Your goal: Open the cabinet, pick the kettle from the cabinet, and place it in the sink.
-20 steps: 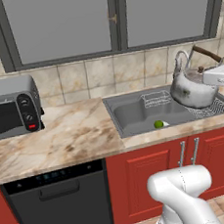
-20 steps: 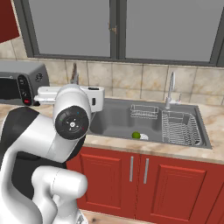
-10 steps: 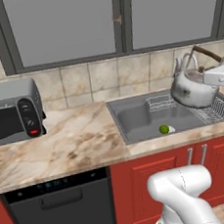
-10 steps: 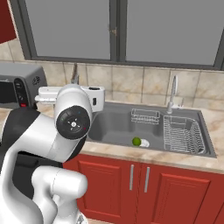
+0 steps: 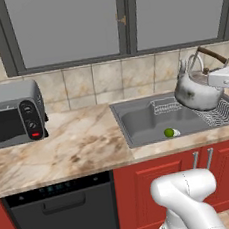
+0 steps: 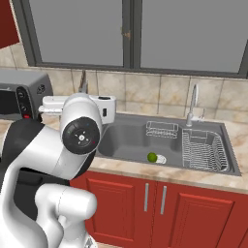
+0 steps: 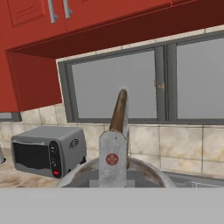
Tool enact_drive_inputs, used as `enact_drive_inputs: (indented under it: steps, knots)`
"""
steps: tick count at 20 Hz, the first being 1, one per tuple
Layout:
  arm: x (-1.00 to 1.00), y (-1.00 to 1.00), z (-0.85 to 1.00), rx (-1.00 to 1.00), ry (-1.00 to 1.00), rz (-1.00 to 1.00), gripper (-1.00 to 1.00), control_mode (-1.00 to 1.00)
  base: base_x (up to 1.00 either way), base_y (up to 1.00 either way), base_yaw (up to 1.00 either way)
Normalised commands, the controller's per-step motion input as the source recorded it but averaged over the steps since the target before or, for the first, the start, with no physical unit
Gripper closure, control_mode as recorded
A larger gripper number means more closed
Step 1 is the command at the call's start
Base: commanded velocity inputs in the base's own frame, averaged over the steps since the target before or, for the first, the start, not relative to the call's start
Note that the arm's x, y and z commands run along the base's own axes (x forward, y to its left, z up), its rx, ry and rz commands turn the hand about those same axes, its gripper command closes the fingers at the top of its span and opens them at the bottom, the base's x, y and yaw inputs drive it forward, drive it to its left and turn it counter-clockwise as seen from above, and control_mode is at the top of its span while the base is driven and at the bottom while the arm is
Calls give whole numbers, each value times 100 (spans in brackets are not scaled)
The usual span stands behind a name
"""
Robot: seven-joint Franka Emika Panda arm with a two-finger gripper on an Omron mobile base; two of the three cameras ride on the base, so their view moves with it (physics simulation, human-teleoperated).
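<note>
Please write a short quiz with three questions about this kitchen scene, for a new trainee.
1. True or false: the kettle already rests on the bottom of the sink.
2. What small thing lies in the sink? A) green fruit B) red cup C) blue sponge
3. Fill in: left of the sink, the counter carries a toaster ____.

Key: 1 false, the gripper holds it in the air, short of the sink; 2 A; 3 oven.
</note>
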Motion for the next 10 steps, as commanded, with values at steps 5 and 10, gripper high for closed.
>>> enact_drive_inputs:
  steps: [5,10]
  knots:
    - [0,0,0,0,0,0,100,100,0,0,0]
    - [0,0,0,0,0,0,100,-100,0,0,0]
